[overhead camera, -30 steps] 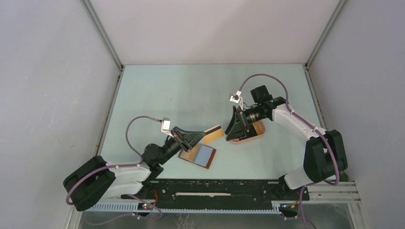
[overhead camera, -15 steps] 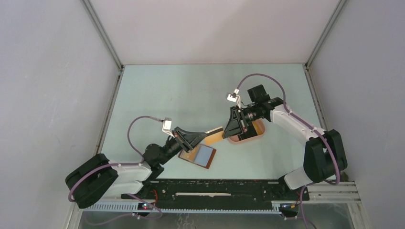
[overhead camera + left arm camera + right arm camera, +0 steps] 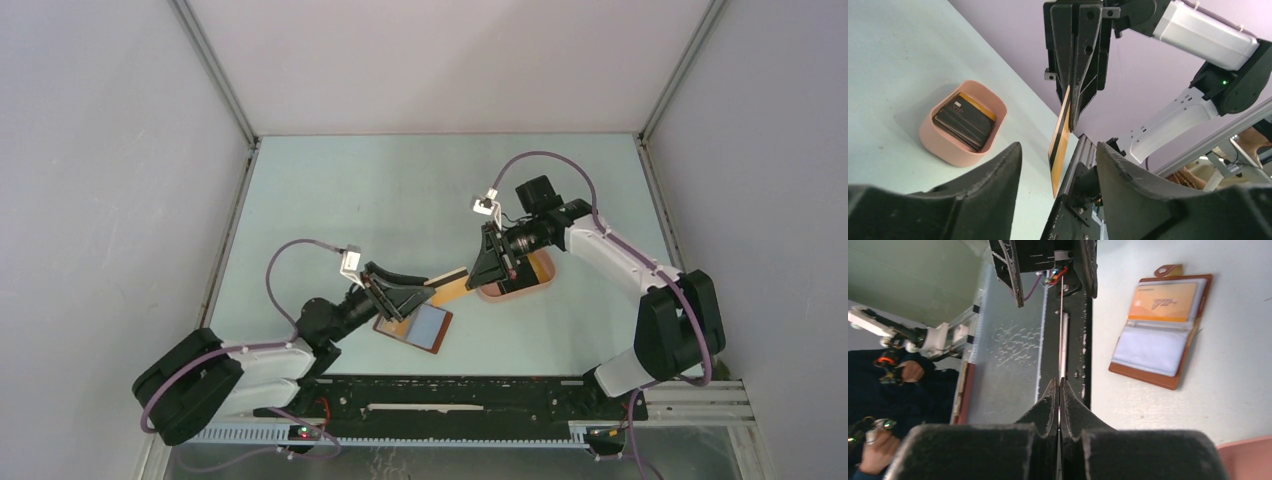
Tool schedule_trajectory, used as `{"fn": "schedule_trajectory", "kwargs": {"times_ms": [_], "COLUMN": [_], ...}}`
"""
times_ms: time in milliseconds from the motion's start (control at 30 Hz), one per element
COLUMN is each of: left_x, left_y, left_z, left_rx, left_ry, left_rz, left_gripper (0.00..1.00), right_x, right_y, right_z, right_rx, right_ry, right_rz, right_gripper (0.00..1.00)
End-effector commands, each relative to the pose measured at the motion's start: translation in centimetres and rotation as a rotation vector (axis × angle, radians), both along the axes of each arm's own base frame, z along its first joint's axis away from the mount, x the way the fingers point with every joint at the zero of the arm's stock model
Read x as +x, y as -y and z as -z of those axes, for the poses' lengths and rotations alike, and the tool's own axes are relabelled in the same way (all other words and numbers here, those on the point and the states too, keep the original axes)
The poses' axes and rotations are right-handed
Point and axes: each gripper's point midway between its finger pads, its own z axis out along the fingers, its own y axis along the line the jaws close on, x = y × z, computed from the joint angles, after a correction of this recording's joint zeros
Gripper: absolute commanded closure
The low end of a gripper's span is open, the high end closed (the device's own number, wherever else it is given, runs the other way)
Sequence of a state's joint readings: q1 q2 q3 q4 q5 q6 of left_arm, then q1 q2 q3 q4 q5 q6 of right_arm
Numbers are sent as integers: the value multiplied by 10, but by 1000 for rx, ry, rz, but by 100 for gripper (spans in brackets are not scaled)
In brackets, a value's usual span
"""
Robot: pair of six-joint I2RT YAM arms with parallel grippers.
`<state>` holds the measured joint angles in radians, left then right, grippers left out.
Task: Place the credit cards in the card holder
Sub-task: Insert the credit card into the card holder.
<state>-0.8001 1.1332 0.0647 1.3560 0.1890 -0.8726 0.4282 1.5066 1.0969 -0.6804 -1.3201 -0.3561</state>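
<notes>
A tan-yellow credit card (image 3: 450, 283) with a black stripe hangs above the table between both arms. My right gripper (image 3: 472, 277) is shut on its far end; in the right wrist view the card (image 3: 1061, 340) runs edge-on out of the pinched right gripper (image 3: 1059, 383). My left gripper (image 3: 1058, 150) stands open, its fingers (image 3: 998, 170) apart on both sides of the card (image 3: 1060, 137) without touching it. The card holder (image 3: 418, 325) lies open on the table under the left gripper, with an orange card (image 3: 1160, 302) in one pocket. More credit cards (image 3: 965, 120) lie in the pink tray.
The pink oval tray (image 3: 938, 145) sits on the table under the right wrist, its rim (image 3: 540, 275) showing to the right of the card holder (image 3: 1158, 335). The black base rail (image 3: 450, 395) runs along the near table edge. Grey walls enclose the table.
The right gripper moved in and shut on the free end of the card. The left gripper, which had been shut on the card, has opened.
</notes>
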Motion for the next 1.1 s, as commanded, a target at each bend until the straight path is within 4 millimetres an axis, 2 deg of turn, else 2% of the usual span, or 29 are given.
{"fn": "schedule_trajectory", "kwargs": {"times_ms": [0, 133, 167, 367, 500, 633, 867, 1067], "left_x": [-10, -15, -14, -2, -2, -10, -18, -22], "left_y": [-4, -11, -12, -27, -33, -28, -7, 5], "left_z": [-9, -5, 4, -19, -31, -32, -19, -6], "left_rx": [54, 151, 205, 283, 309, 345, 371, 400], "left_ry": [92, 133, 114, 186, 203, 211, 128, 80], "left_rz": [110, 172, 166, 38, 6, 70, 238, 300], "left_gripper": [33, 18, 15, 0, 0, 0, 14, 18], "right_x": [3, -5, -8, -21, -27, -32, -43, -43], "right_y": [5, 8, 8, 9, 9, 9, 5, 5], "right_z": [-1, 3, 4, 10, 10, 13, 19, 23], "right_rx": [-53, -90, -93, -139, -144, -158, -182, -205], "right_ry": [186, 243, 253, 317, 346, 350, 313, 300], "right_rz": [-32, -78, -92, -177, -208, -242, -317, -328], "right_gripper": [100, 100, 100, 100, 100, 100, 100, 100]}}
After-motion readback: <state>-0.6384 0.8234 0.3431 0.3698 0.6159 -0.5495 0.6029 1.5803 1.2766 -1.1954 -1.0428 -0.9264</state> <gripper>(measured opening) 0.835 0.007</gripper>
